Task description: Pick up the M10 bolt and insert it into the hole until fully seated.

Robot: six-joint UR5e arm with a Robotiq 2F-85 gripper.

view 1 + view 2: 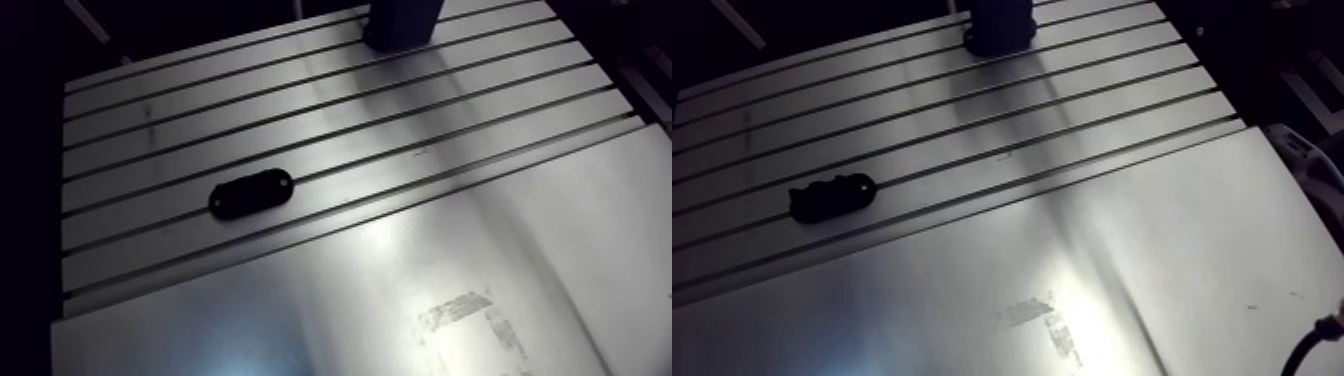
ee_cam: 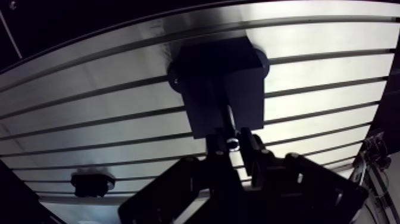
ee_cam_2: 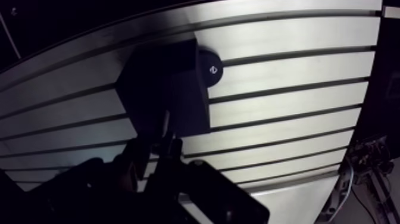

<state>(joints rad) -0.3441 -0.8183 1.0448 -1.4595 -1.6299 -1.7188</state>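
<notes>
- gripper (image 2: 232, 140) sits closest in the wrist view, its fingers (image 2: 215, 146) set narrow and pressed on the m10 bolt (image 2: 231, 143), a small glinting piece between them.
- the bolt's thin shaft points at a dark block (image 2: 220, 77) just ahead of the fingertips; whether it touches the block i cannot tell.
- a round black knob (image 3: 209, 68) sits against the block's side.
- the block stands on the far rows of the slotted table (image 1: 450, 130).
- a black oval plate (image 1: 251, 193) lies flat at the near left, well apart from the block.
- a smooth metal sheet (image 1: 450, 270) covers the near part.
</notes>
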